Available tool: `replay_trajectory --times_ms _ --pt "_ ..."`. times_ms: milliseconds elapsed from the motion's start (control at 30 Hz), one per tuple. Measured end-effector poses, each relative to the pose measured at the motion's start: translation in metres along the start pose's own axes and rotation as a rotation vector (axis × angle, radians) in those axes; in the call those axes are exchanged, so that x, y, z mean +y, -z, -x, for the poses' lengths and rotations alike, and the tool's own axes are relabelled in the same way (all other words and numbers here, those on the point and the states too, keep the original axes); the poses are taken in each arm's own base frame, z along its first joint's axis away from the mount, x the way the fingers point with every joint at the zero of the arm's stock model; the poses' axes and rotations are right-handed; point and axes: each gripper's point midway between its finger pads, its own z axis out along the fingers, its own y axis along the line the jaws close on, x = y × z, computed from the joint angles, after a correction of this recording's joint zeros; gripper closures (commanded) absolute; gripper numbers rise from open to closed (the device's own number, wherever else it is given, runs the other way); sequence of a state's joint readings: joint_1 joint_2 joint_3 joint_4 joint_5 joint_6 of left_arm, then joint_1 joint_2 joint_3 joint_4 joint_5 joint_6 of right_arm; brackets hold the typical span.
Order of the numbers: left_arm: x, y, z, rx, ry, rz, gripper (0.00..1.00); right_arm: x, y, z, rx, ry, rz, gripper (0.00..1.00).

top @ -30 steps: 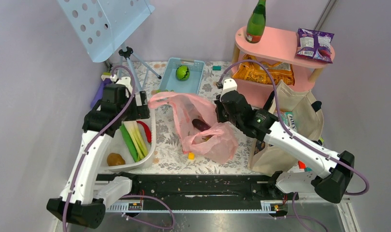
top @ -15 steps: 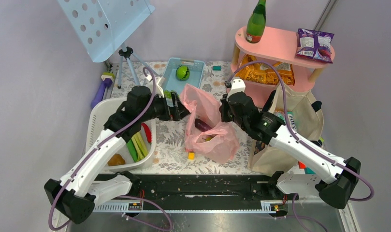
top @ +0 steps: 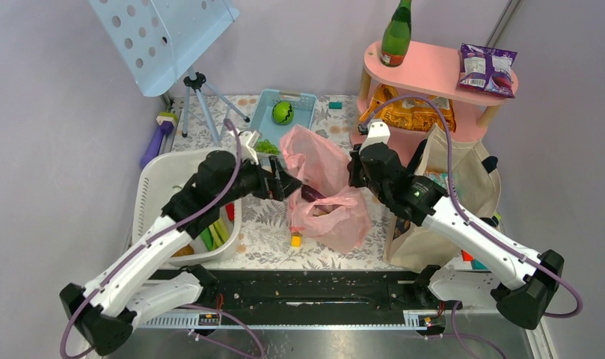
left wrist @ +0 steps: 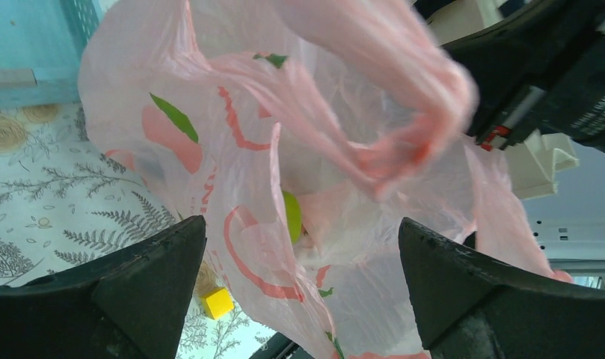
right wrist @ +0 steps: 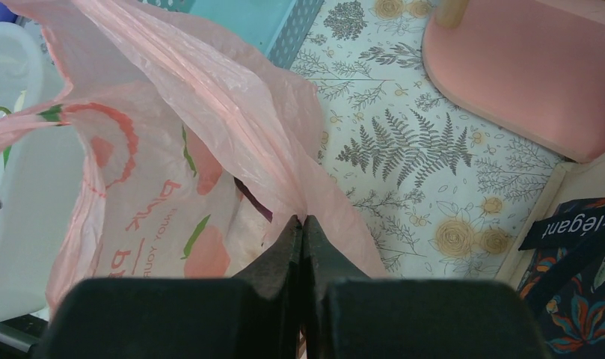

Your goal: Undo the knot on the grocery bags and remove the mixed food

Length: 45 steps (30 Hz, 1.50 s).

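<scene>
Where the floral mat (top: pixel 262 224) ran toward the near edge, a small yellow cube (top: pixel 295 241) lay loose just beside the pink bag (top: pixel 336 217). The bag slumped mid-table between the white tub (top: pixel 146 187) on the left and the canvas tote (top: pixel 464 172) on the right. Bag mouth looked open, no knot seen. A dark aubergine (top: pixel 312 193) showed at the opening, and something yellow-green (left wrist: pixel 292 215) sat deeper inside, likely the pear. Left gripper (left wrist: pixel 299 247) was spread wide, holding nothing, facing the bag from the left. Right gripper (right wrist: pixel 303 224) was clenched on a fold of the pink film at the bag's far right side, holding it up. Farther back, a blue tray (top: pixel 306 97) held a green item (top: pixel 283 113). Risk: the left jaws could close on film instead of the aubergine. A pull against the right pinch could then tear the thin plastic or drag the whole bag, spilling food.
</scene>
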<state>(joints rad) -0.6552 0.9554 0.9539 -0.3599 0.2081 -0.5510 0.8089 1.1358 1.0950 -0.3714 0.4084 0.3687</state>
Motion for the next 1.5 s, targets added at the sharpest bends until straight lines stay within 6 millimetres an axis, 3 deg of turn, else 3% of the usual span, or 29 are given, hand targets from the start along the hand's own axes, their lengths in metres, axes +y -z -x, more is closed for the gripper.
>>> replay_trajectory --times_ms 133,233,333,533,567,700,800,833,933,1167,1233,1333,1400,1500 --pt "-0.006 0.018 0.003 -0.089 -0.015 -0.034 0.01 0.000 0.000 0.000 -0.001 -0.004 0.000 1.00" --pt "0.000 0.022 -0.007 -0.111 0.004 -0.034 0.01 0.000 0.000 0.000 -0.004 -0.009 0.001 1.00" --pt "0.006 0.016 -0.017 -0.102 0.040 -0.017 0.01 0.000 -0.001 -0.001 -0.004 -0.010 0.000 1.00" --pt "0.010 -0.014 -0.031 -0.064 0.087 0.023 0.01 -0.002 0.000 -0.003 -0.004 -0.023 -0.003 1.00" --pt "0.010 -0.019 -0.032 -0.062 0.093 0.031 0.05 -0.003 0.000 -0.004 -0.004 -0.026 -0.003 1.00" --pt "0.022 -0.033 -0.037 -0.072 0.100 0.115 0.68 -0.005 0.002 -0.006 -0.007 -0.033 -0.003 1.00" --pt "0.036 -0.036 -0.044 -0.074 0.077 0.203 0.96 -0.007 0.004 -0.006 -0.012 -0.035 -0.006 1.00" --pt "0.040 -0.035 -0.045 -0.079 0.068 0.228 1.00 -0.008 0.004 -0.006 -0.015 -0.033 -0.011 1.00" --pt "0.051 -0.025 -0.036 -0.129 0.049 0.294 1.00 -0.017 0.005 -0.002 -0.030 -0.029 -0.037 1.00" --pt "0.061 0.008 -0.003 -0.271 0.021 0.351 1.00 -0.067 0.013 0.017 -0.081 -0.059 -0.162 0.99" --pt "0.059 0.006 0.000 -0.274 0.003 0.335 1.00 -0.076 0.016 0.019 -0.085 -0.056 -0.183 0.81" --pt "0.052 -0.005 -0.004 -0.241 -0.026 0.288 1.00 -0.075 0.020 0.018 -0.051 -0.032 -0.169 0.28" --pt "0.049 -0.015 -0.011 -0.199 -0.049 0.265 1.00 -0.069 0.026 0.022 -0.034 -0.008 -0.132 0.15" --pt "0.046 -0.023 -0.016 -0.160 -0.077 0.242 1.00 -0.054 0.040 0.039 -0.036 0.012 -0.053 0.12"
